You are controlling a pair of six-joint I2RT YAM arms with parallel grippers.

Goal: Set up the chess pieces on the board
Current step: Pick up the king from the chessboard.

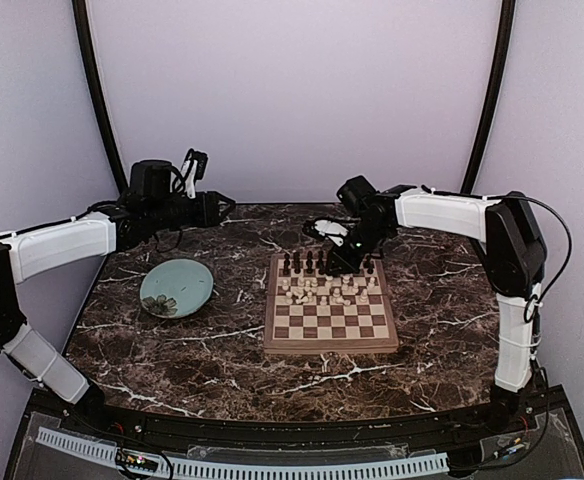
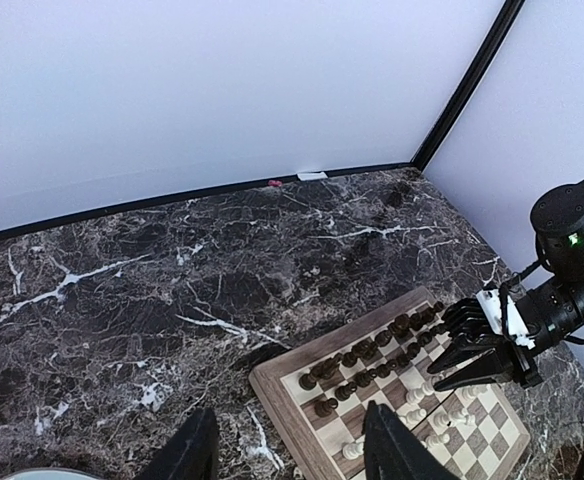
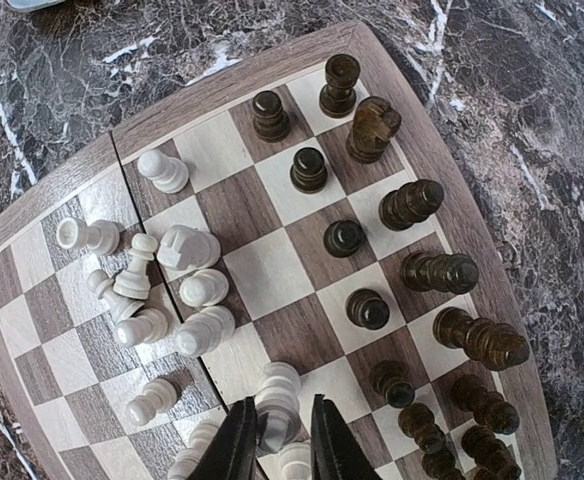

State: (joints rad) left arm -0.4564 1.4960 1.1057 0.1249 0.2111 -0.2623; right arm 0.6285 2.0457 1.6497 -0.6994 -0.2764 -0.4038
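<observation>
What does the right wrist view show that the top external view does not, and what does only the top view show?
Only the right wrist view: the right gripper with a finger on each side of one white piece, seemingly gripping it, while other white pieces lie tumbled. Only the top view: the left gripper, open and away from the board, and the plate in full. Both: the board with dark pieces standing along its far edge.

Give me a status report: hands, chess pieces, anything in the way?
Left gripper open, empty, off the board. Right gripper straddling a white piece; grip unclear. Dark pieces lined on far rows; white pieces jumbled, some toppled, crowding the pick.
</observation>
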